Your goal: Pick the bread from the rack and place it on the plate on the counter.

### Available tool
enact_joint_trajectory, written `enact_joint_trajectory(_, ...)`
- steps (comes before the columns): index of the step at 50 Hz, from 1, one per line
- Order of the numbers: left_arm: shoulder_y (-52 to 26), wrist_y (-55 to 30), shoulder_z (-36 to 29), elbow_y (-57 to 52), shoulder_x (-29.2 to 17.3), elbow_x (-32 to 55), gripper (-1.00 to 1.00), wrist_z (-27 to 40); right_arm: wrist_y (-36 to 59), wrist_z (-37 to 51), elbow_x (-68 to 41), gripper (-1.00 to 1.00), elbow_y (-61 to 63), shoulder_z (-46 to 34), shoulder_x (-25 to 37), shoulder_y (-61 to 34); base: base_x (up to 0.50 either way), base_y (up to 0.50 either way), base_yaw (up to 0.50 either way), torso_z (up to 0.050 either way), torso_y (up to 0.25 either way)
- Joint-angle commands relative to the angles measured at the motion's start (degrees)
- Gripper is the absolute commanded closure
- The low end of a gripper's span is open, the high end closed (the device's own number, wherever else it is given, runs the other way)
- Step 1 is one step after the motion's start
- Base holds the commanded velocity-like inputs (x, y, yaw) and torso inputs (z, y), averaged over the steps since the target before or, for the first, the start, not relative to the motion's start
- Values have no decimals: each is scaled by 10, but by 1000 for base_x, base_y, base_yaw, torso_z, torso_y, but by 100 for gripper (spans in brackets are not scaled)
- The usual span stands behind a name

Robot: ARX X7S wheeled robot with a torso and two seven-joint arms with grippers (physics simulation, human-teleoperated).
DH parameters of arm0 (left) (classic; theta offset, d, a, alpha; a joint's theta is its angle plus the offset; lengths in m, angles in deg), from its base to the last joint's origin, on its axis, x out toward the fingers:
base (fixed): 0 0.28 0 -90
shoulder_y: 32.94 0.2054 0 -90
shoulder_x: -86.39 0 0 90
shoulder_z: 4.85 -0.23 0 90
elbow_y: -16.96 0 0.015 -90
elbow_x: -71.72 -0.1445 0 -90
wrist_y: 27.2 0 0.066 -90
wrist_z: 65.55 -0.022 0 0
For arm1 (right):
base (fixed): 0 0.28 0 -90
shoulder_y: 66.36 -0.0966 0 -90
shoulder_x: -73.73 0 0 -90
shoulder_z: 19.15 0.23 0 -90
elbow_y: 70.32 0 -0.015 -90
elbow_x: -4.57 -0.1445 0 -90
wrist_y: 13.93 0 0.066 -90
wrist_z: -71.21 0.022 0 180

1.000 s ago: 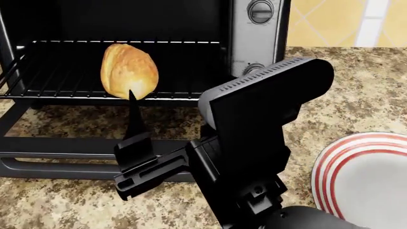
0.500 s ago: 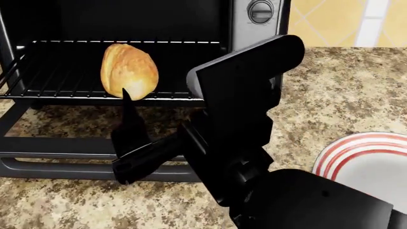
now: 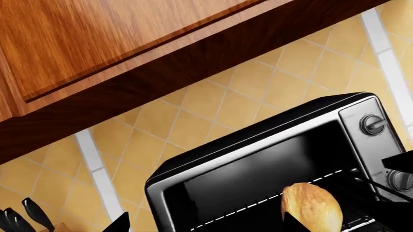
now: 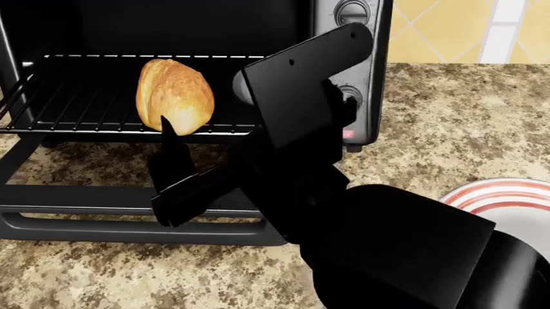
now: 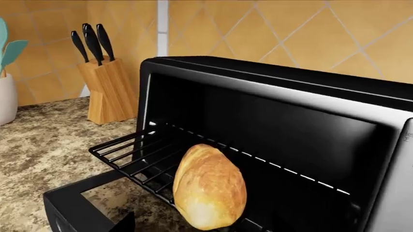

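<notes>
The bread (image 4: 174,95) lies on the black wire rack (image 4: 77,103) inside the open toaster oven, on the speckled counter (image 4: 464,109). My right gripper (image 4: 206,154) is open just in front of the rack. One finger (image 4: 169,145) points up at the bread's near end; the other is hidden behind my arm. In the right wrist view the bread (image 5: 210,186) is close ahead on the rack (image 5: 139,154), with one fingertip (image 5: 123,223) beside it. The plate (image 4: 503,192) shows at the right, partly covered by my arm. My left gripper (image 3: 206,227) is open and empty, away from the oven; the bread (image 3: 311,208) shows far off.
The oven door (image 4: 86,212) hangs open and flat over the counter in front of the rack. The oven's knobs (image 4: 352,11) are at its right. A knife block (image 5: 106,89) and a white jar (image 5: 7,96) stand to the oven's left. A wooden cabinet (image 3: 96,38) hangs above.
My right arm has moved forward and left toward the oven. Its wrist now covers less of the oven's lower knob and more of the plate. The bread has not moved.
</notes>
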State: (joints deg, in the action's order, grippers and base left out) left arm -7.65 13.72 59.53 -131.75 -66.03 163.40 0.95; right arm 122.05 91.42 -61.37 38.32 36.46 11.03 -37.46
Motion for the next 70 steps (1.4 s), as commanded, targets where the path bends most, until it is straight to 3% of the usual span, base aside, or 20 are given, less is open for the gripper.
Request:
enact_joint_trajectory(1, -1, -3, -1, 0, 1, 2, -100, 1, 2, -30, 23, -100, -49, -21, -20, -28, 0, 0, 0, 0, 0)
enact_joint_trajectory(70, -15, -18, -8, 4, 13, 13, -100, 1, -45, -141, 109, -100, -258, -96, -105, -84, 0, 0, 0, 0, 0)
